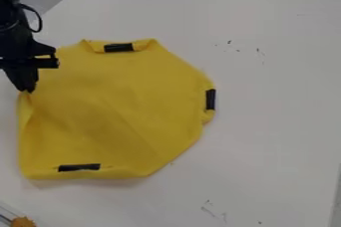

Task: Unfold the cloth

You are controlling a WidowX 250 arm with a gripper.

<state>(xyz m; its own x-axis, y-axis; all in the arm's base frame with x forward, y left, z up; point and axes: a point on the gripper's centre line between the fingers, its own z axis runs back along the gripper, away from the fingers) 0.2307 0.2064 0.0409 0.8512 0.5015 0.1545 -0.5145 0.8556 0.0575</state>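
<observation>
The black gripper [27,89] hangs down at the left side, its fingertips together on the left edge of the yellow cloth [120,106]. From that pinched spot a small fold runs down along the cloth's left edge. The cloth lies mostly spread, with black strips near its top, right and bottom edges. Its upper right and lower right sides run diagonally, and the edge by the right strip is slightly rumpled. Part of the upper left edge is hidden behind the gripper.
The white table [279,106] extends around the cloth, with small dark marks at upper right and near the bottom. An orange-brown object [23,222] shows at the lower left corner. The table's far edge runs across the top.
</observation>
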